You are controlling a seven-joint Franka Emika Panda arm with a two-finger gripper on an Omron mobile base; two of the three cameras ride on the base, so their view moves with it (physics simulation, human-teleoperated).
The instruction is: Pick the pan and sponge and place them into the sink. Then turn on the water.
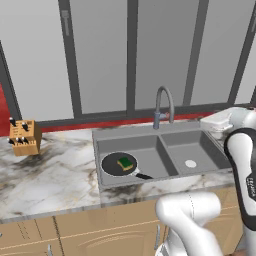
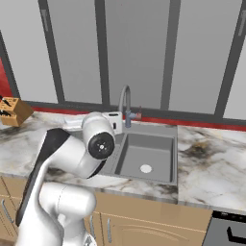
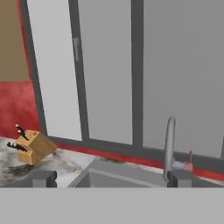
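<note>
Pan (image 1: 119, 164) and sponge (image 1: 124, 162) sit in sink (image 1: 150, 136); hand (image 3: 107, 178) spread wide, empty, risks missing the faucet (image 3: 169, 146) lever (image 3: 189, 161).

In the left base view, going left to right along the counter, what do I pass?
Knife block → pan carrying the sponge in the sink's left basin → faucet → drain of the sink's right basin.

Wooden knife block (image 1: 24, 137) with black-handled knives sits on the marble bench (image 1: 55, 175), left side, grey window panels (image 1: 102, 55) behind it.
</note>
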